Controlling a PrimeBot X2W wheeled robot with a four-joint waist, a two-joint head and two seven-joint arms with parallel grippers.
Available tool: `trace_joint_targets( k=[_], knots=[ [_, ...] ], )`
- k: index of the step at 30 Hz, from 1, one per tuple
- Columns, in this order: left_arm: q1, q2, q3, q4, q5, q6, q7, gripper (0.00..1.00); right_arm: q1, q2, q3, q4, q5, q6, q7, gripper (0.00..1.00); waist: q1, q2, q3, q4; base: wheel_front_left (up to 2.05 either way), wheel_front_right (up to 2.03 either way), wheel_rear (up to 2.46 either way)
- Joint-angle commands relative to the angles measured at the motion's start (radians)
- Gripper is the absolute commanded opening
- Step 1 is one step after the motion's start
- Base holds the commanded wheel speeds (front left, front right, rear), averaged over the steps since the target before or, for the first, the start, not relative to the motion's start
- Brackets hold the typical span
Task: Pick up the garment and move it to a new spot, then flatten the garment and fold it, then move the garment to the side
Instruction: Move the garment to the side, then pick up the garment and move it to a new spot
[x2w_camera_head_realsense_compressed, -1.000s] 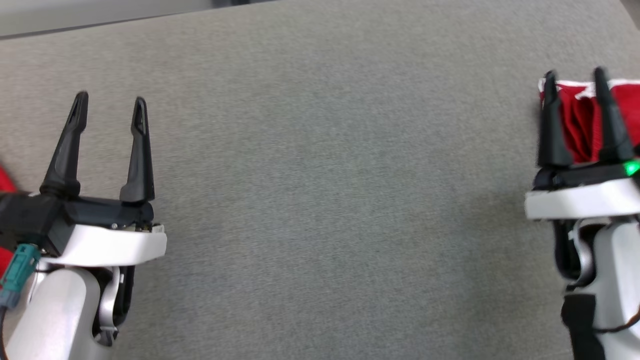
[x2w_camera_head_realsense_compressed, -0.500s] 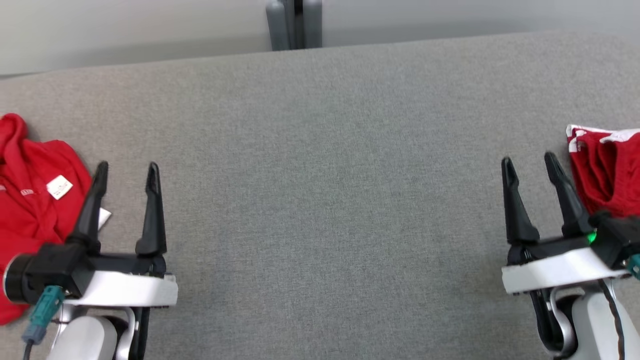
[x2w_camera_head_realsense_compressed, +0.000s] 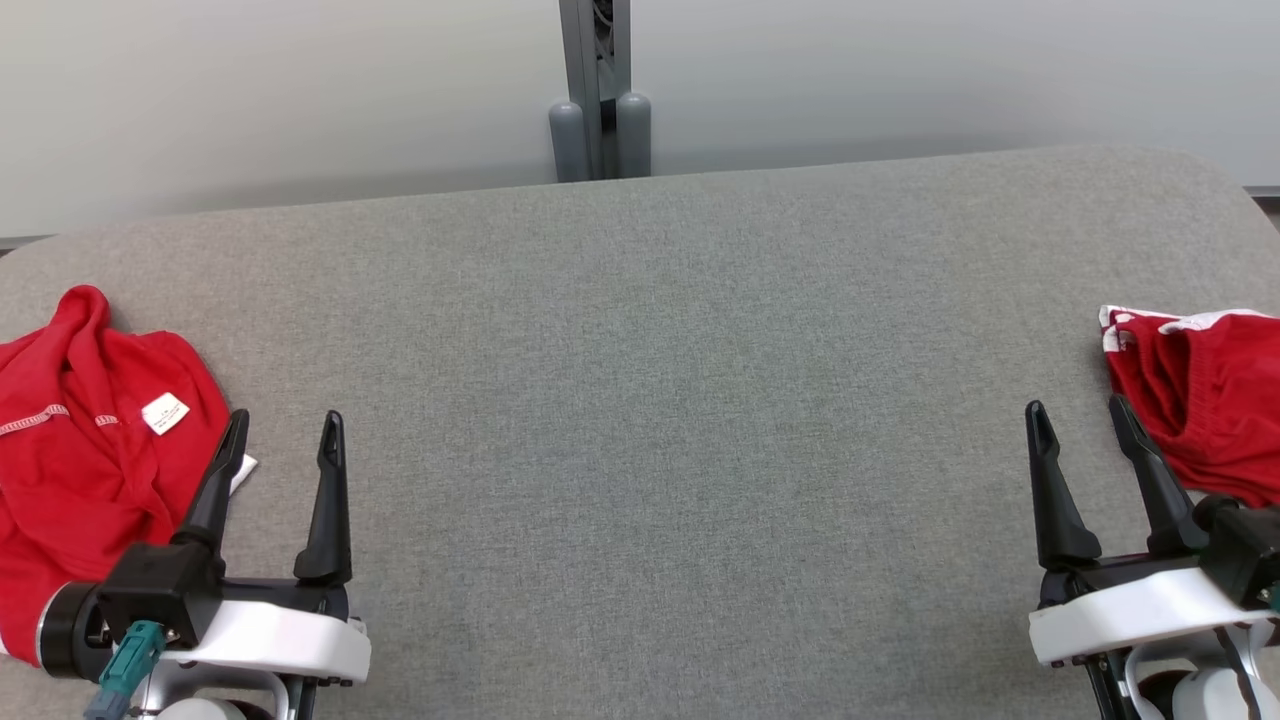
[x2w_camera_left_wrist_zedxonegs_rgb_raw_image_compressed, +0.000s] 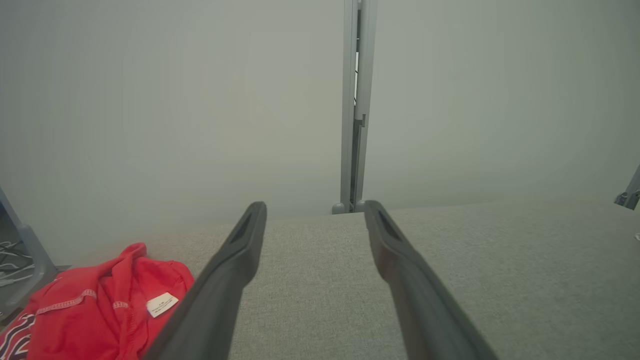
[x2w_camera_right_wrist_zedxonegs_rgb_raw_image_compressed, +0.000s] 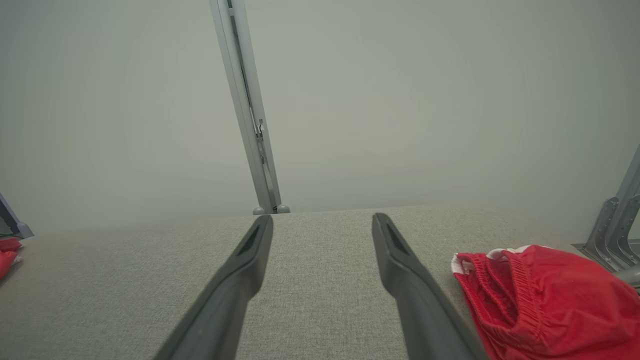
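1. My left gripper (x2w_camera_head_realsense_compressed: 285, 420) and right gripper (x2w_camera_head_realsense_compressed: 1077, 405) hover over the grey fabric-covered table (x2w_camera_head_realsense_compressed: 640, 400), fingers spread apart, holding nothing.
2. A crumpled red cloth garment with a white label (x2w_camera_head_realsense_compressed: 90, 450) lies just beside my left gripper.
3. A bunched red garment with white trim (x2w_camera_head_realsense_compressed: 1200, 400) lies just beside my right gripper.
4. Neither looks flattened or neatly folded, so I judge that the pick-up, flattening, folding and moving aside remain. I cannot tell which garment is meant.

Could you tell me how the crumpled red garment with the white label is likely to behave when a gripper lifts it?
Probably floppy: the red garment lies in soft folds, so it should drape from a pinch. Likely light, as it looks thin. On the fabric-covered table it may drag rather than slide.
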Motion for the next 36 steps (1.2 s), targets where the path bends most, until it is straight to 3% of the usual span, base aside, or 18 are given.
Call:
trace_joint_targets(
  k=[1,36],
  knots=[
    [0.007,0.003,0.000,-0.003,-0.006,0.004,0.003,1.00,0.011,-0.006,-0.001,-0.008,0.005,0.000,0.006,1.00,0.0000,-0.0001,-0.006,0.002,0.00,0.00,0.00],
    [0.010,0.014,-0.033,-0.004,-0.023,0.006,0.028,1.00,0.045,-0.006,-0.009,-0.038,0.022,0.000,0.031,1.00,0.0000,-0.0001,-0.025,0.007,0.00,0.00,0.00]
  ],
)
